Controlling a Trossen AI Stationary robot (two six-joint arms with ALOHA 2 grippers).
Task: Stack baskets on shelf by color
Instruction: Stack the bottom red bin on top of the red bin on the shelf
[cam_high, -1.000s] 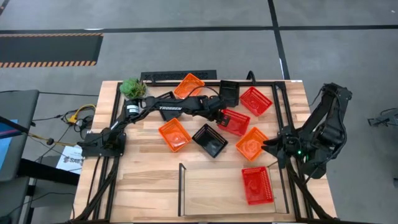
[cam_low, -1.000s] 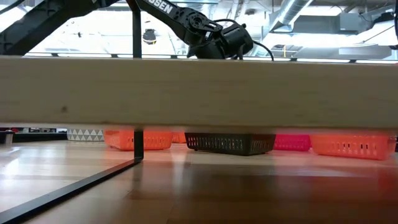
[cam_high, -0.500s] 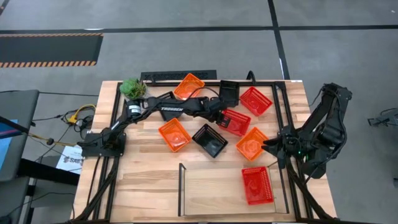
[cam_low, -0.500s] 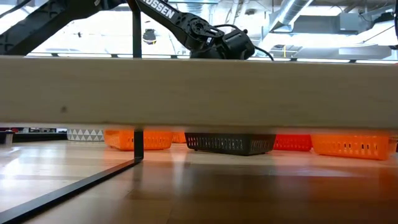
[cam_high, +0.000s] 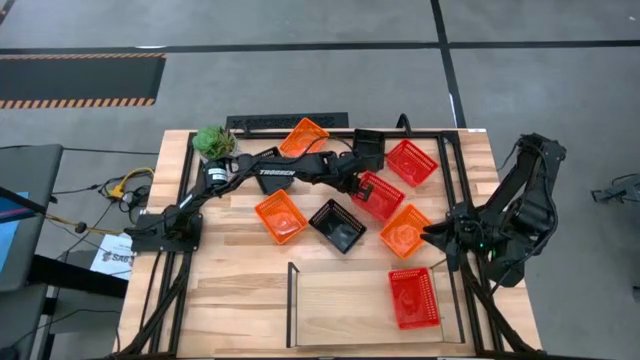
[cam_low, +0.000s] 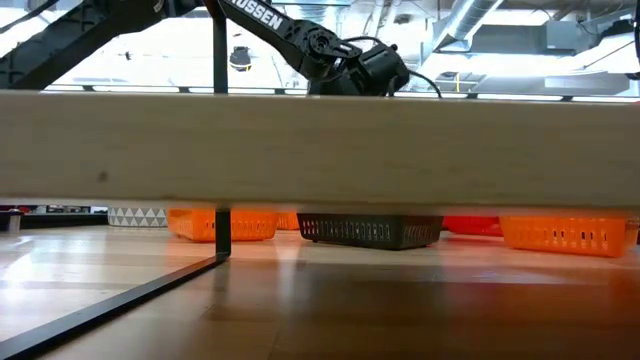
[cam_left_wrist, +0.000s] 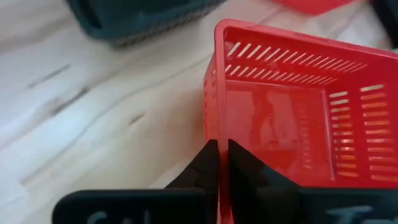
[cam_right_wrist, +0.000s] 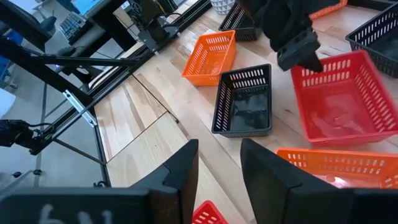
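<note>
Red basket (cam_high: 378, 194), wall between left tool (cam_high: 357, 187) fingers, still near table centre.

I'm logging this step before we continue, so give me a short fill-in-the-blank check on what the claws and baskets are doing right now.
1. The left claw is shut on the rim of a ___ basket.
2. The basket already on the shelf is ___.
3. The right claw is ___, holding nothing.
4. The black basket at mid-table lies between two ___ baskets.

Missing words: red; red; open; orange
</note>
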